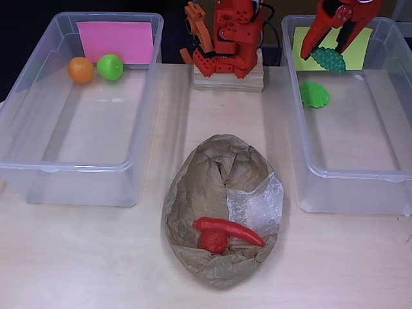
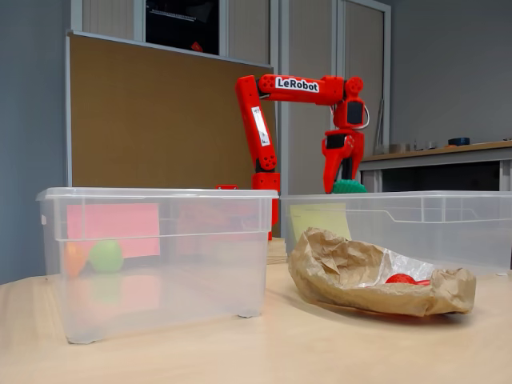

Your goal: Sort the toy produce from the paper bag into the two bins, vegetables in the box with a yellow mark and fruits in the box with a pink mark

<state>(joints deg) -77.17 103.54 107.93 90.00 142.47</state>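
Gripper (image 1: 327, 53) clamped on bumpy green vegetable (image 1: 333, 60), above yellow-marked bin (image 1: 302, 154)

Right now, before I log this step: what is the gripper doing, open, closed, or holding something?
Gripper: closed on a bumpy dark green toy vegetable, held over the clear plastic bin with the yellow mark.

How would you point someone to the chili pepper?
Find the crumpled paper bag lying between the two clear bins. In its open mouth lies the chili pepper, long, red and curved, resting against a round red toy.
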